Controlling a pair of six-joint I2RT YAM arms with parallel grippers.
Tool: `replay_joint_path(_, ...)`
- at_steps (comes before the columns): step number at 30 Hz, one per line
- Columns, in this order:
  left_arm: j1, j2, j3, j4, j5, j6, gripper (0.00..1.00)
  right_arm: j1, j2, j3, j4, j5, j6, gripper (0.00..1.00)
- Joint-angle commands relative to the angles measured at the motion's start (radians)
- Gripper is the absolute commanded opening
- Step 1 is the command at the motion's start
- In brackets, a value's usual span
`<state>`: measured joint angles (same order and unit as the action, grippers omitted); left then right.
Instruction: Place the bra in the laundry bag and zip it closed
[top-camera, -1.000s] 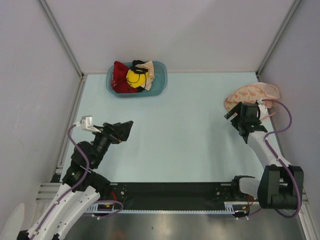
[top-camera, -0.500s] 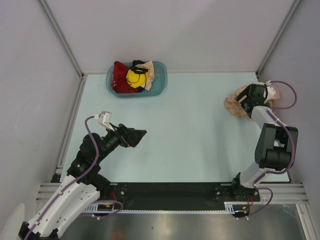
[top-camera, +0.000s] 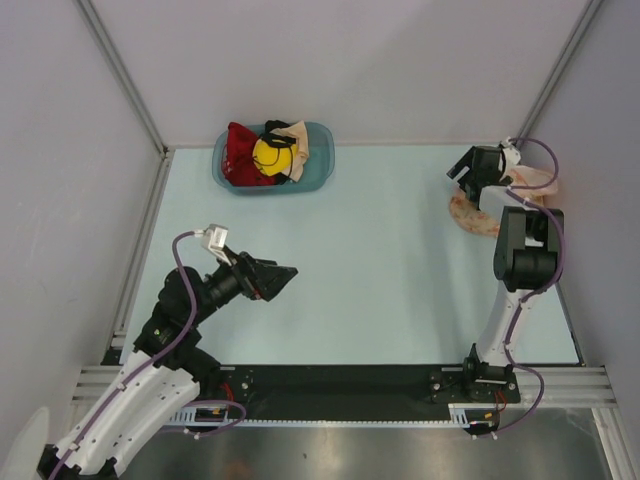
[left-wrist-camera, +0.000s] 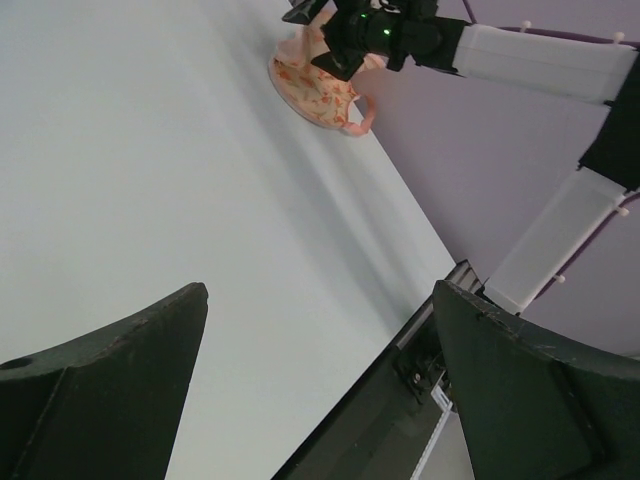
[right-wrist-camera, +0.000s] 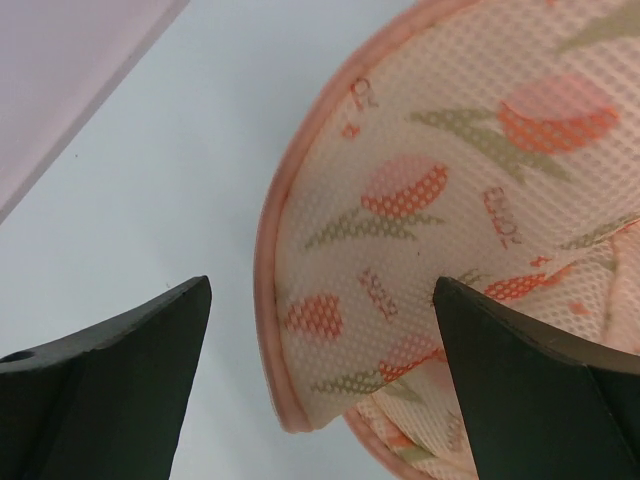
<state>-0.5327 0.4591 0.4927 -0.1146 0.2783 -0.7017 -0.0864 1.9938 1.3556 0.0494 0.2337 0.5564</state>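
The yellow bra (top-camera: 272, 155) lies on top of red and beige garments in the blue basket (top-camera: 318, 170) at the back left. The pale pink laundry bag (top-camera: 478, 212) lies at the back right by the wall; it also shows in the left wrist view (left-wrist-camera: 318, 88) and fills the right wrist view (right-wrist-camera: 450, 210), its rim edge between the fingers. My right gripper (top-camera: 466, 172) is open and empty, just above the bag's left rim. My left gripper (top-camera: 285, 276) is open and empty over the table at the left, pointing right.
Grey walls with metal frame posts close the back and sides. The black base rail (top-camera: 340, 385) runs along the near edge. The right arm (top-camera: 525, 260) stretches straight back along the right wall.
The right arm has stretched further back, carrying its gripper from the bag's near side to its back left rim. The left gripper has swung forward and to the right.
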Motion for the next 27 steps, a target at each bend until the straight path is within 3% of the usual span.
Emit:
replay_joint_path(1, 0.002, -0.02, -0.005, 0.009, 0.042, -0.027, 0.99, 0.027, 0.068, 0.12, -0.082, 0.116, -0.019, 0.87)
replay_joint_path(2, 0.002, -0.025, -0.005, -0.005, 0.042, -0.03, 1.0, 0.031, 0.063, 0.123, -0.086, 0.116, -0.032, 0.74)
replay_joint_path(3, 0.0, -0.03, -0.006, -0.014, 0.044, -0.032, 0.99, 0.037, 0.054, 0.122, -0.083, 0.105, -0.038, 0.52)
replay_joint_path(4, 0.002, -0.039, -0.006, -0.02, 0.044, -0.033, 0.99, 0.062, 0.028, 0.12, -0.085, 0.113, -0.041, 0.16)
replay_joint_path(7, 0.002, -0.062, -0.011, -0.045, 0.041, -0.045, 0.99, 0.164, -0.013, 0.155, -0.124, 0.188, -0.091, 0.0)
replay_joint_path(11, 0.0, -0.098, -0.009, -0.083, 0.041, -0.073, 0.99, 0.328, -0.152, 0.183, -0.16, 0.237, -0.165, 0.0)
replay_joint_path(18, 0.002, -0.134, 0.023, -0.164, 0.01, -0.07, 0.99, 0.574, -0.459, 0.151, -0.241, 0.242, -0.11, 0.0)
replay_joint_path(23, 0.002, -0.134, 0.044, -0.186, 0.004, -0.062, 0.99, 0.577, -0.67, -0.042, -0.237, 0.132, 0.034, 0.0)
replay_joint_path(27, 0.0, -0.132, 0.049, -0.18, -0.001, -0.062, 0.99, 0.505, -0.861, -0.335, -0.178, 0.047, 0.141, 0.0)
